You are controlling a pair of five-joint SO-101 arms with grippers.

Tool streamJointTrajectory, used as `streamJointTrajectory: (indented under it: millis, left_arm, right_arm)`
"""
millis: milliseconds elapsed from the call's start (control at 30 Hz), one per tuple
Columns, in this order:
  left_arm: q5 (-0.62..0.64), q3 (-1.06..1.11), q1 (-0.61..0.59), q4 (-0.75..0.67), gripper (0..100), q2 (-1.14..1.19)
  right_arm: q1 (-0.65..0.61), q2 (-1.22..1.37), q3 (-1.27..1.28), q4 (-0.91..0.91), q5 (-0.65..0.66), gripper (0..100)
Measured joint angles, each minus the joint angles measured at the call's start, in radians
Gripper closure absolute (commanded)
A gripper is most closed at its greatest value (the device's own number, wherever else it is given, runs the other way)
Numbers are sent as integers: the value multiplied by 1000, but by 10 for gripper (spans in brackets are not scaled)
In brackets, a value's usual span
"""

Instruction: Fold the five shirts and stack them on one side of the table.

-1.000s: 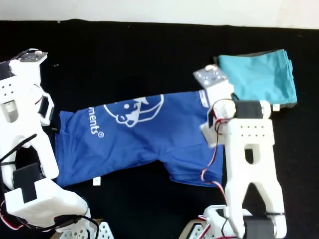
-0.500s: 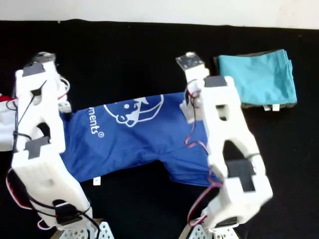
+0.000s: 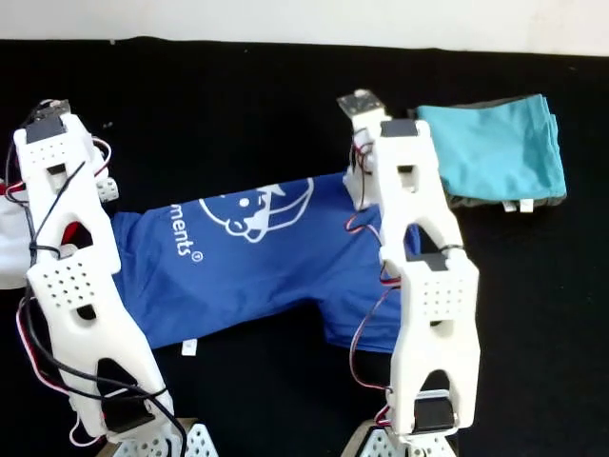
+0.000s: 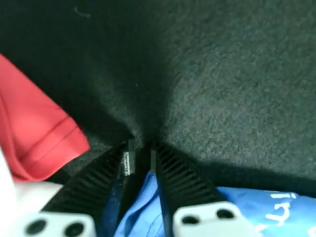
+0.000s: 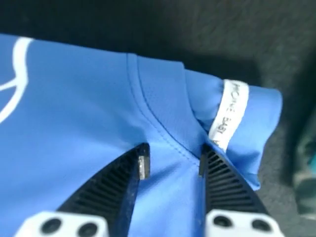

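Note:
A blue shirt [image 3: 257, 262] with white print lies spread across the black table, and it also shows under the right wrist camera [image 5: 74, 103]. My left gripper [image 3: 107, 188] is at the shirt's left edge. In the left wrist view this gripper [image 4: 141, 148] is shut on a fold of the blue shirt [image 4: 143, 197]. My right gripper [image 3: 355, 188] is at the shirt's far right corner by the collar. There it [image 5: 173, 163] stands open, its fingertips [image 5: 143, 167] resting on the cloth beside the white neck label [image 5: 228, 116].
A folded teal shirt [image 3: 495, 148] lies on a darker folded one at the back right. A red shirt [image 4: 34, 131] lies just left of the left gripper, with white cloth [image 3: 9, 252] at the table's left edge. Black table [image 3: 238, 95] stretches behind the blue shirt.
Both arms have swung forward over the shirt. The left gripper came down onto its left edge. The right gripper shifted left and settled at the collar corner.

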Motion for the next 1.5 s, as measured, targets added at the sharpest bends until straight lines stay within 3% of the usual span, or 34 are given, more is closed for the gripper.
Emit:
streamJointTrajectory:
  millis: [300, 633, 800, 1000, 1500]
  left_arm:
    - [92, -299, 3, 284, 992, 6]
    - [97, -8, 92, 292, 992, -69]
    - [97, 25, 121, 221, 992, -69]
    - [100, 25, 64, 78, 992, 2]
    - [103, -84, 25, -72, 992, 52]
  right_arm:
    - [6, 2, -273, 210, -2, 825]
    - [6, 3, -298, 256, -2, 824]
    - [-6, 32, -299, 256, -2, 824]
    - [-46, 140, -299, 249, -2, 824]
    - [-44, 264, -390, 14, -6, 824]
